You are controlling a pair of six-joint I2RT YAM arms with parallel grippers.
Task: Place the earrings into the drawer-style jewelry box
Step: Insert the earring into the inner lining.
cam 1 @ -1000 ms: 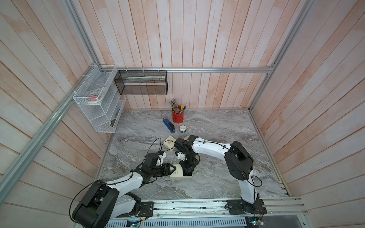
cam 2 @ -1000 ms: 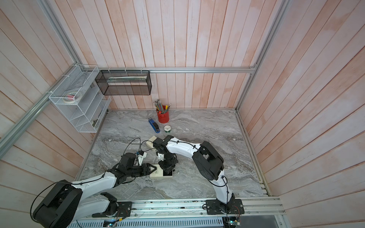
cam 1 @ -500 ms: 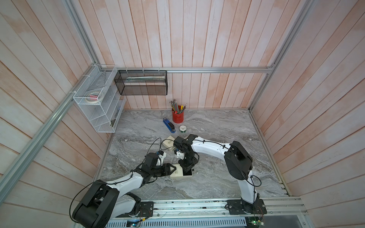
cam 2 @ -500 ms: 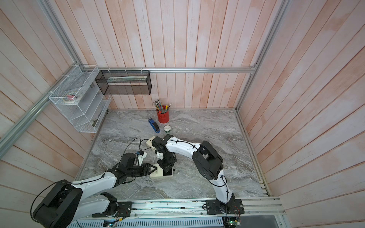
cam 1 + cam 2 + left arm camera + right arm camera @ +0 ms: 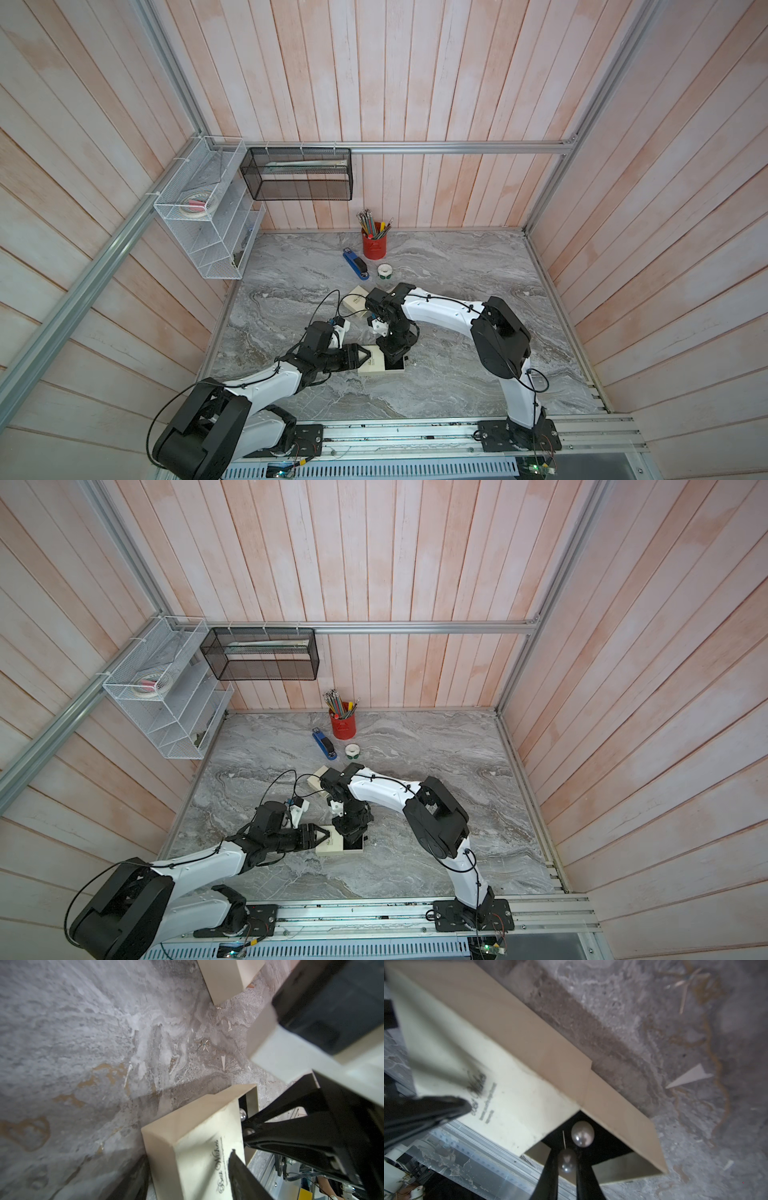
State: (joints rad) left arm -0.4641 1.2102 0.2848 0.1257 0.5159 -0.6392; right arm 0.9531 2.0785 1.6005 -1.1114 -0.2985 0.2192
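Pinching an earring (image 5: 566,1162), right fingers (image 5: 549,1174) show only wrist-side (hidden overhead).

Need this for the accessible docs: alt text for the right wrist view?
Right gripper shut on a pearl earring above the open drawer of a cream box; a second pearl lies on the drawer's black lining. A left gripper finger lies over the box top; marble table beneath.

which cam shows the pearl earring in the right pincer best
The right wrist view: the round grey pearl earring is large, pinched in the right pincer over the open cream jewelry box. The left wrist view shows it small, partly hidden. In both top views the pincer hides it.
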